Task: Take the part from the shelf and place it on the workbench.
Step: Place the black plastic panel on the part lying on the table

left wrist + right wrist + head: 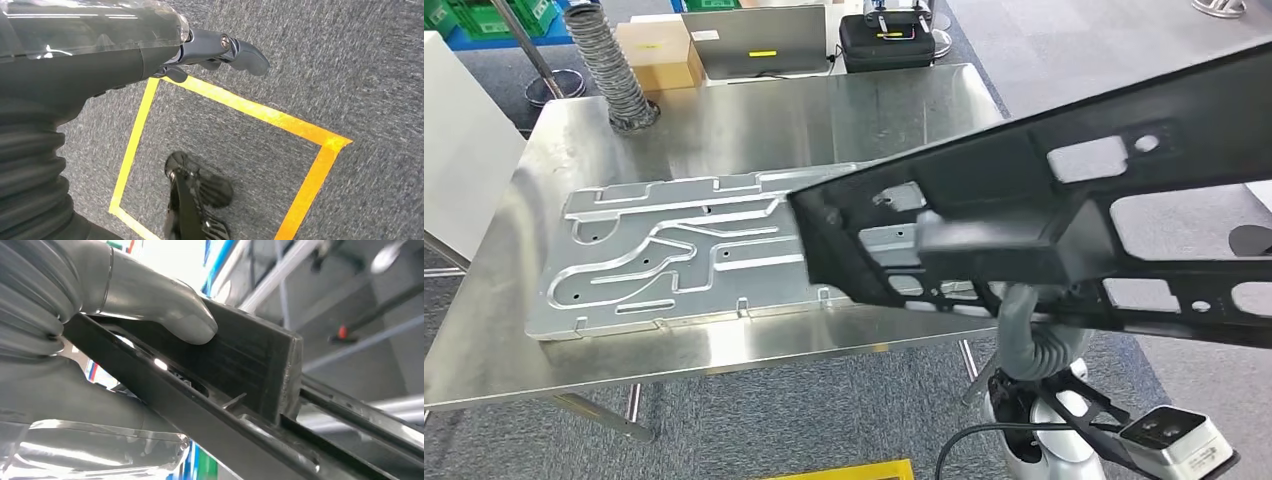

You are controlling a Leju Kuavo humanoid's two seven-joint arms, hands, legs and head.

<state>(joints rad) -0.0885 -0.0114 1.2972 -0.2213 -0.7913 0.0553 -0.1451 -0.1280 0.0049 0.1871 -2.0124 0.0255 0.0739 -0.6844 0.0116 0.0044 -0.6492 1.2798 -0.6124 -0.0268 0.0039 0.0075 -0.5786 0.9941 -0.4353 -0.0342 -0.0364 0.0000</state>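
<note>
Nearest the head camera: long black part, held aloft, slanting across the right half of the view, its far end over the steel desk and above the stamped silver panel lying there. Looks rigid: flat frame with cut-outs and raised ribs, probably moulded plastic or thin painted metal, so likely light for its length but awkward, prone to swing about the grip point. Best held at the thick rib near mid-length. Right hand does that: thumb pressed flat on the upright rib, fingers hidden behind the part, grip closed on it. Left hand hangs over grey carpet, fingers loosely extended, holding nothing. Not yet set down.
</note>
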